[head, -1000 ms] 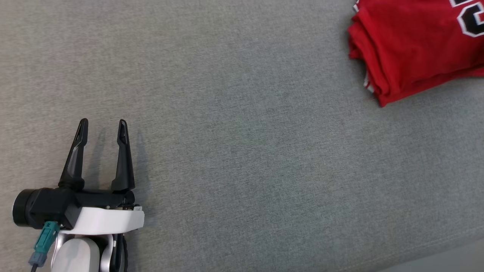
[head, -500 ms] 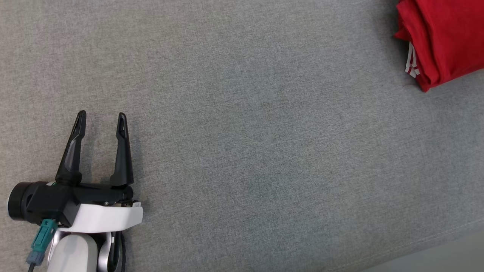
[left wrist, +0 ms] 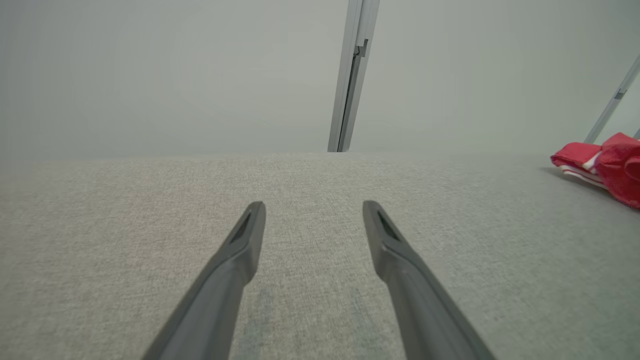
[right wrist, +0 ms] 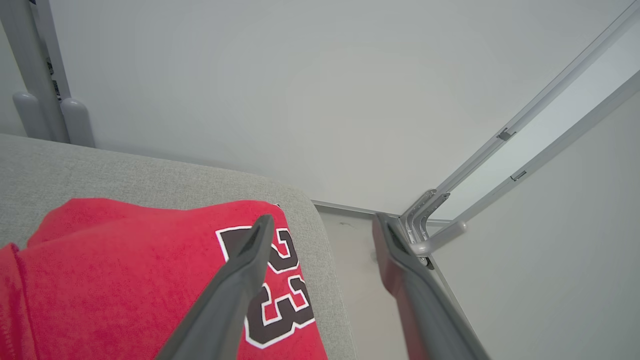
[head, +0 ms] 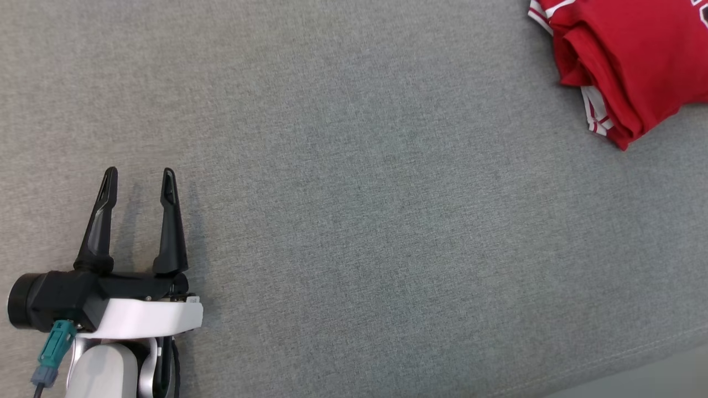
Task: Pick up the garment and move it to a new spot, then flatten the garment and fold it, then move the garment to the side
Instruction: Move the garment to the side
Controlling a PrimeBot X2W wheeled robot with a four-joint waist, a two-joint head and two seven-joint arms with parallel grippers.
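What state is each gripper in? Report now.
Left gripper: open, holding nothing.
Right gripper: open, fingers spread above the red shirt, holding nothing.

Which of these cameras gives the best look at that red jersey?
The right wrist view: the red jersey lies close and large there, its black number 23 readable. The head view catches its folded edge with white trim in the top right corner, cut off. The left wrist view has it small at the right edge.
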